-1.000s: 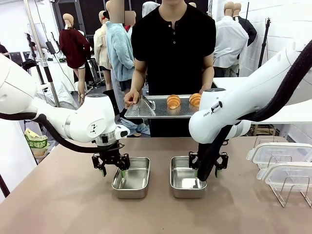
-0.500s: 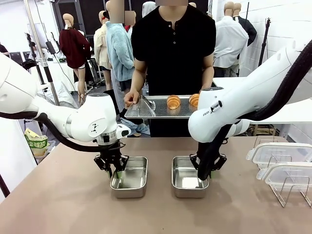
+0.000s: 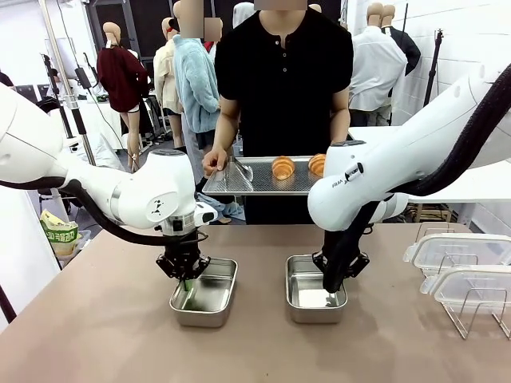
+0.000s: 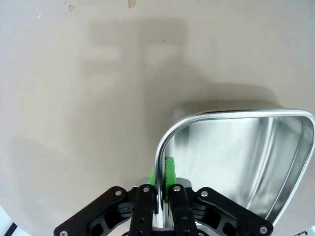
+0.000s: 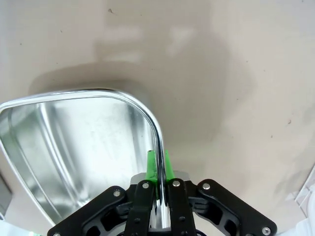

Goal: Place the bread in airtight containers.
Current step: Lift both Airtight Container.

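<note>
Steel, likely stiff but slick: left claw (image 4: 161, 171) pinches the left pan's (image 3: 209, 295) thin rim, right claw (image 5: 157, 163) the right pan's (image 3: 307, 292).

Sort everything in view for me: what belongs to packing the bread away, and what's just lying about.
Belongs: bread rolls on the person's tray; left pan, clamped at its rim by the left gripper; right pan, clamped by the right gripper; clear lids.
Lying about: wire rack by the lids; green bag off the table's left.
</note>
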